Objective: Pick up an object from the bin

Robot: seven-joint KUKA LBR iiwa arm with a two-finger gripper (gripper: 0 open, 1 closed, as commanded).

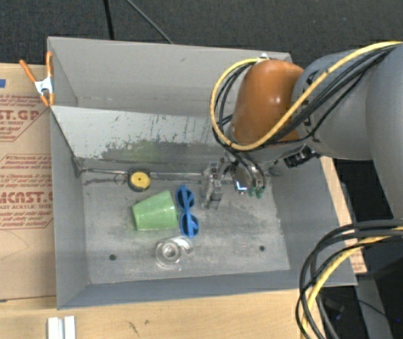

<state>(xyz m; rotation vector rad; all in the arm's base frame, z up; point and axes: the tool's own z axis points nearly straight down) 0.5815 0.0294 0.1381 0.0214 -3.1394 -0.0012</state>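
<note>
step: approach, as I read it. Nothing lifted, no grasp made yet.
gripper (214,191): low over the floor of the bin (257,226), centre-right, under the orange cover (263,101) of the wrist.
gripper state: cannot tell, the pose hides whether it is released or clenched. Nothing visibly hangs from it.
nearest thing: blue plastic piece (187,212), just beside the gripper on its left, lying flat near mid-floor. Looks like small scissors or toy glasses; can't settle which.
blue piece axis: long axis runs from the back wall toward the front wall, far end leaning slightly left. Looped ends sit at the front and the back, narrower middle between.
neighbours: green cup (153,212) lies on its side, touching or almost touching the blue piece's left edge. Wider end seems to face the blue piece. Axis runs left-right.
others: yellow disc (139,181) near the back wall, apart from the cup. Clear round thing (171,250) in front of the cup and the blue piece.
likely target: blue piece, by nearness only. Judgement, not seen.
next move needs: shift left until centred over the blue piece, close across its short width, so crosswise to the long axis, then descend.
risk: cup crowds the left side, little clearance there. Thin flat part may slip on the metal floor.
</note>
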